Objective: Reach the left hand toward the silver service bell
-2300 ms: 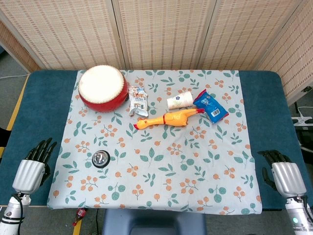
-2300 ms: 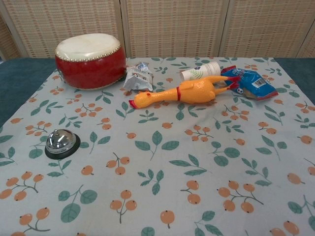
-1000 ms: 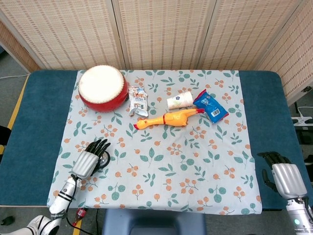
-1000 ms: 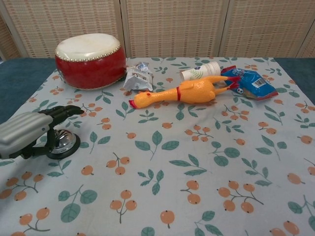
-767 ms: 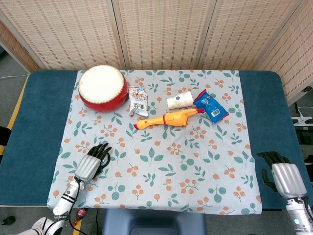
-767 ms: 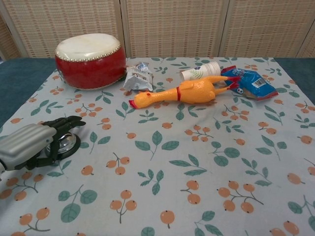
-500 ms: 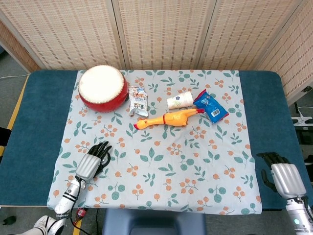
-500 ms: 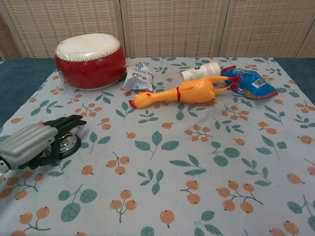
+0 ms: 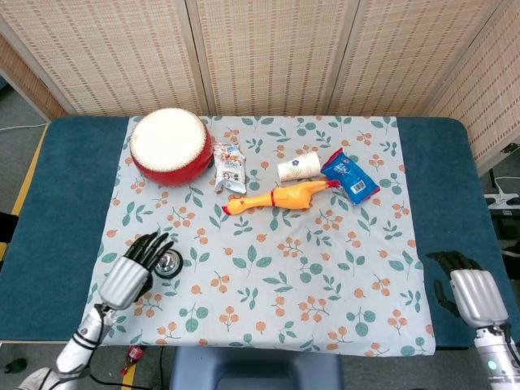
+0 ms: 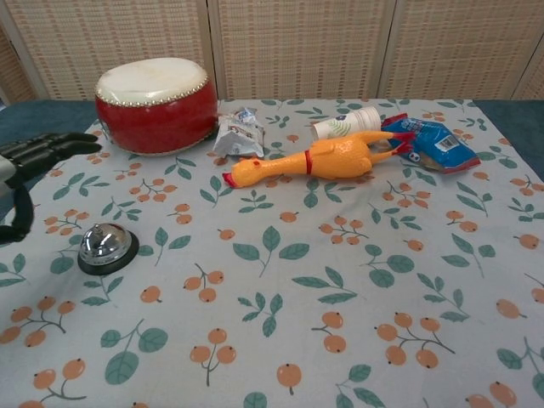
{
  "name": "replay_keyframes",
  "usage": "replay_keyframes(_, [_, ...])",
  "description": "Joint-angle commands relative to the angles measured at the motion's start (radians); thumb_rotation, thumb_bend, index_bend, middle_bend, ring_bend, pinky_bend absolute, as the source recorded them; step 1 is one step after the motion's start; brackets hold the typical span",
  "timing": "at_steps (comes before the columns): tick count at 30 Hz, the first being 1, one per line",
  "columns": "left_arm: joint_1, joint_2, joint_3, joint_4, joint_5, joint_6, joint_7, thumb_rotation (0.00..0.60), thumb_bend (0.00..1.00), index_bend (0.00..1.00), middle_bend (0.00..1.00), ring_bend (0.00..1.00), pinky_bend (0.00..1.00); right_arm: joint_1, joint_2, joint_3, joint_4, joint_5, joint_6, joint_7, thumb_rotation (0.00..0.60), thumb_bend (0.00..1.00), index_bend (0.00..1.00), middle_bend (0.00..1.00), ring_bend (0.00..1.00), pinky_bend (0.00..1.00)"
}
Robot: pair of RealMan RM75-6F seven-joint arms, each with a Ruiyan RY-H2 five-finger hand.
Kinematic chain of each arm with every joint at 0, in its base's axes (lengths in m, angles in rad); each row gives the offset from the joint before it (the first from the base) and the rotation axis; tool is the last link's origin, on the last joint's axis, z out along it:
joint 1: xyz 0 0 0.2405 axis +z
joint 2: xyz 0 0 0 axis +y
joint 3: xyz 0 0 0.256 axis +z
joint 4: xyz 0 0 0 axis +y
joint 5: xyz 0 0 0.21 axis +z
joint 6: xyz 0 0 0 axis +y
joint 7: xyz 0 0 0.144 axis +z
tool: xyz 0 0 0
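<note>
In the head view, a blue tabletop (image 9: 49, 195) is seen from above, covered by a pale cloth (image 9: 325, 268) printed with leaves and orange berries. At the lower left of the frame, the left robot hand (image 9: 130, 270), with a silver metal back and black fingers (image 9: 151, 246) spread apart, is held just left of the silver service bell (image 9: 168, 262), a shiny dome on a black round base; whether they touch cannot be told. Nothing is held. At the lower right, the right robot hand (image 9: 467, 291) hovers above the blue surface with fingers loosely apart, holding nothing. Along the upper part lie a round red drum (image 9: 170, 146) with a cream skin, a crinkled foil packet (image 9: 231, 168), a paper cup (image 9: 298, 166) on its side, a rubber chicken (image 9: 280, 197) and a glossy blue packet (image 9: 350, 175).

In the chest view, the bell (image 10: 106, 246) stands at the lower left. The left robot hand (image 10: 30, 166) is seen at the left edge, above the bell, fingers extended and empty.
</note>
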Motion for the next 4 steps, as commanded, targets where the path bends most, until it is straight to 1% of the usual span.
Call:
replay_keyframes(1, [0.093,0.146,0.04,-0.087,-0.049,0.04,0.02,0.6,1.0,0.0,0.0,0.0,0.16,-0.001,-0.008,0.003,0.007,-0.004,0.009,-0.009,0.6,0.53,0.25,0.24,0.17,0.29])
replay_keyframes(4, [0.11,0.174,0.013,-0.084,-0.109,0.023,-0.033,0.6,1.0,0.0,0.0,0.0,0.17,-0.004,-0.028,0.004,0.028,-0.014,0.026,-0.031,0.6,0.53,0.25,0.24,0.17,0.29])
